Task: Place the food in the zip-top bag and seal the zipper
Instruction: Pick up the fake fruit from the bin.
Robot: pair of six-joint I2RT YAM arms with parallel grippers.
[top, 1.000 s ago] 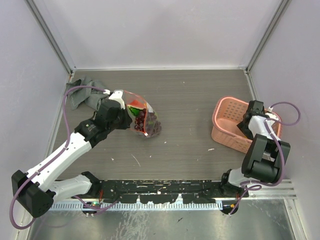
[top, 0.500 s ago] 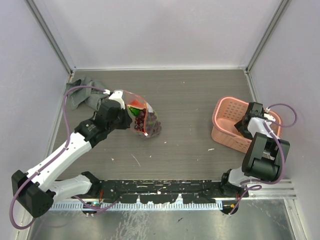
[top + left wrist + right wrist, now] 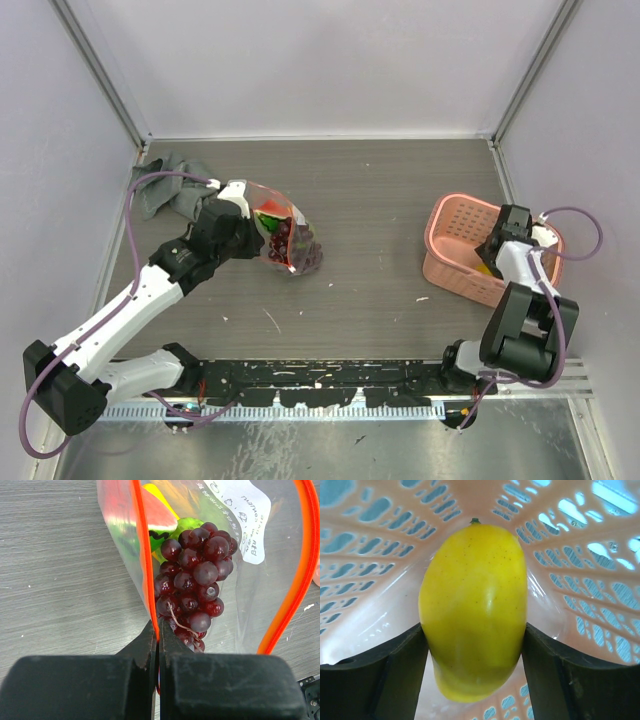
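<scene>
The clear zip-top bag [image 3: 287, 238] stands open on the table at the left, and its red-orange zipper [image 3: 144, 555] forms a wide loop. Inside lie dark purple grapes [image 3: 197, 585], a red watermelon slice [image 3: 159, 516] and a green fruit [image 3: 186, 525]. My left gripper [image 3: 158, 639] is shut on the near zipper edge, and it also shows in the top view [image 3: 252, 238]. My right gripper [image 3: 474, 627] is down inside the pink basket [image 3: 370, 580]. Its fingers press both sides of a smooth yellow fruit [image 3: 475, 605].
The pink lattice basket [image 3: 447, 222] sits at the right, near the side wall. A grey cloth [image 3: 165, 192] lies in the back left corner behind the left arm. Walls enclose the table on three sides.
My right wrist has shifted a little inside the basket. The left arm and the bag have not moved.
</scene>
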